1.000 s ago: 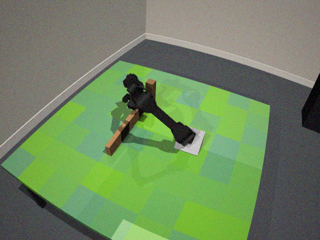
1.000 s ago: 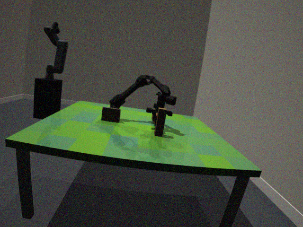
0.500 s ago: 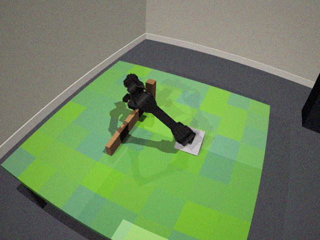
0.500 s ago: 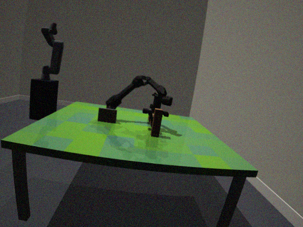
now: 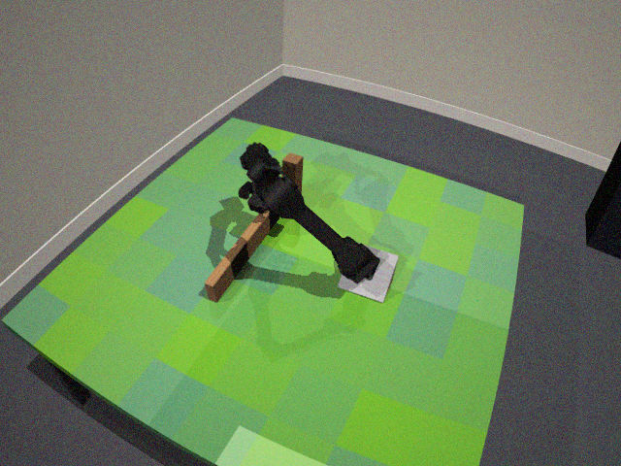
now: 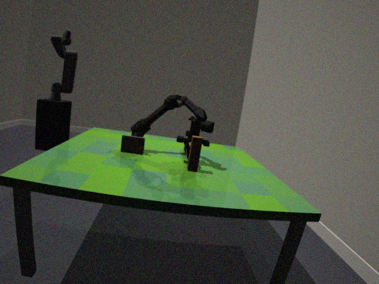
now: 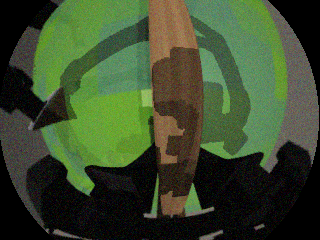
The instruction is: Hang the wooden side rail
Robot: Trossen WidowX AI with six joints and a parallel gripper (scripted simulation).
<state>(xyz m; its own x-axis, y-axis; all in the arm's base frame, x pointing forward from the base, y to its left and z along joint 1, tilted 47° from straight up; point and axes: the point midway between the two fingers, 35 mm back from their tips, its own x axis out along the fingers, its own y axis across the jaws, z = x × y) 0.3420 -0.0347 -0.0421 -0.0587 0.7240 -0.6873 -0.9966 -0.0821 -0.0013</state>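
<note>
The wooden side rail (image 5: 218, 282) (image 7: 175, 75) runs from my gripper toward the front left in the top view. Its far end is low, at the table. The upright headboard post (image 5: 293, 168) (image 6: 193, 155) stands on the table, just beyond the gripper in the top view and in front of it in the exterior view. My gripper (image 7: 171, 142) is shut on the rail, near its post-side end, with a black finger on each side. The hooks, the pins and the slot are hidden by the arm and post, so I cannot tell whether they touch.
The arm's base stands on a pale plate (image 5: 385, 289), right of the rail in the top view. A black pedestal (image 6: 52, 125) with another dark arm stands off the table. Walls (image 5: 125, 75) (image 6: 321, 92) rise beyond the table edges.
</note>
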